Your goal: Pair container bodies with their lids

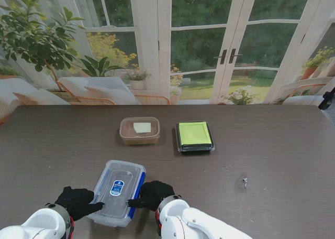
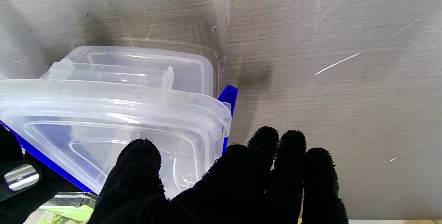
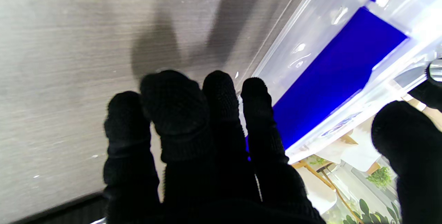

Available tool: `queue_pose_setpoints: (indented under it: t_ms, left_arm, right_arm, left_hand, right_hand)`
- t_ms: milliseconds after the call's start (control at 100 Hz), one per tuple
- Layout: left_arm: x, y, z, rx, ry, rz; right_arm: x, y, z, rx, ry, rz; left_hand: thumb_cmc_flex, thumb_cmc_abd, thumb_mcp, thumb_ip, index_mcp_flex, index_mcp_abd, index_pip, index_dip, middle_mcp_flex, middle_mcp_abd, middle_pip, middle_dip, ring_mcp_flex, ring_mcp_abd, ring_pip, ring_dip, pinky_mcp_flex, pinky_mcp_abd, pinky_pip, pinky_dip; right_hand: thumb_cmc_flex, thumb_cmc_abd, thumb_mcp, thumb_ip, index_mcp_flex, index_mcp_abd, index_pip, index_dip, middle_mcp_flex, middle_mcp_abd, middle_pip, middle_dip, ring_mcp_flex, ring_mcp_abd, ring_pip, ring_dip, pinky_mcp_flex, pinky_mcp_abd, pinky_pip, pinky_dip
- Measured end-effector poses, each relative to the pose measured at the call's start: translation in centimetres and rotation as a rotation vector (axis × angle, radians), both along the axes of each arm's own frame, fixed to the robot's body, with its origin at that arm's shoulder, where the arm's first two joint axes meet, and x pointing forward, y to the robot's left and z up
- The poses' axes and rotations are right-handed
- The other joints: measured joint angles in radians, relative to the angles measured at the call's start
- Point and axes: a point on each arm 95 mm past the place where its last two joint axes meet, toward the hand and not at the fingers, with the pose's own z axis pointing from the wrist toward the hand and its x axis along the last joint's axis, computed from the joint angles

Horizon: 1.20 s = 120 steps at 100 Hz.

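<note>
Both hands, left hand [image 1: 78, 201] & right hand [image 1: 153, 194], fingers spread, flanking clear lidded container [image 1: 118, 185], thumbs on lid; actual grip unclear.

Both arms are covered in smooth, glossy white shells of rounded form. A red ring is seen at each wrist, between the white shell and a dark cuff. The left hand [image 1: 78, 201] and the right hand [image 1: 153, 194] are clad in black knitted gloves with a finely ribbed, nubbed texture, and the five fingers are thick and round-tipped.
</note>
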Motion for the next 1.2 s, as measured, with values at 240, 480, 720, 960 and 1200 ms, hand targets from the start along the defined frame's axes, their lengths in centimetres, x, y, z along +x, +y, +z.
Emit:
queue_pose_setpoints:
  t_ms: [240,480,720,960,1200]
  left_arm:
    - [1.1,-0.8,0.3,-0.022,0.005,-0.016]
    - [2.5,-2.0,0.2,-0.077,0.007,-0.042]
    - [4.4,-2.8,0.0,-0.116,0.007,-0.064]
    - [5.8,-3.6,-0.1,-0.142,0.010,-0.081]
    - [7.0,-4.4,-0.2,-0.165,0.010,-0.099]
  right_arm:
    - [0.9,0.2,0.2,-0.027,-0.006,0.009]
    - [3.4,-0.1,0.6,-0.055,-0.010,-0.016]
    - [5.5,-0.5,0.9,-0.079,-0.009,-0.042]
    - [7.7,-1.0,0.9,-0.106,-0.018,-0.044]
    - [9.5,-1.7,0.7,-0.128,-0.045,-0.038]
  left_hand:
    - [0.000,-0.013,-0.002,-0.007,0.002,0.061,0.004,0.003,0.004,0.074,0.003,0.002,-0.009,0.012,0.002,0.001,-0.012,0.049,0.014,-0.010]
    - [0.000,-0.013,-0.002,-0.007,0.028,0.088,0.029,0.015,0.031,0.109,0.006,0.002,0.007,0.039,0.002,0.001,-0.013,0.085,0.028,-0.022]
    - [0.000,-0.013,-0.002,-0.008,0.030,0.104,0.038,0.017,0.033,0.131,0.007,0.002,0.006,0.057,0.002,0.003,-0.014,0.107,0.028,-0.022]
    - [0.000,-0.013,-0.002,-0.008,0.052,0.115,0.074,0.019,0.050,0.150,0.007,0.002,0.006,0.074,0.002,0.003,-0.014,0.132,0.029,-0.022]
    - [0.010,-0.013,-0.002,-0.008,0.062,0.119,0.086,0.020,0.053,0.158,0.008,0.002,0.006,0.082,0.002,0.003,-0.014,0.142,0.029,-0.022]
  right_hand:
    - [0.000,0.000,0.001,0.000,0.024,0.036,0.002,0.000,-0.010,0.000,-0.003,0.001,0.000,0.000,0.004,0.000,0.000,0.000,0.000,0.000]
    - [0.000,0.000,0.002,0.000,0.034,0.129,0.002,0.000,-0.001,0.023,-0.003,0.002,0.000,0.000,0.004,0.000,0.000,0.000,0.000,0.000]
    - [0.000,0.014,0.038,0.000,0.034,0.185,0.001,0.000,-0.001,0.062,-0.003,0.003,0.000,0.000,0.003,0.000,0.000,0.000,0.000,0.000]
    - [0.000,0.014,0.038,0.000,0.034,0.186,0.001,0.000,-0.001,0.063,-0.004,0.004,0.000,0.000,-0.021,0.000,0.000,0.000,0.000,0.000]
    - [0.000,0.014,0.038,0.000,0.018,0.194,-0.011,0.000,-0.027,0.069,-0.004,0.004,-0.002,0.000,-0.026,0.000,0.000,-0.009,0.000,0.000]
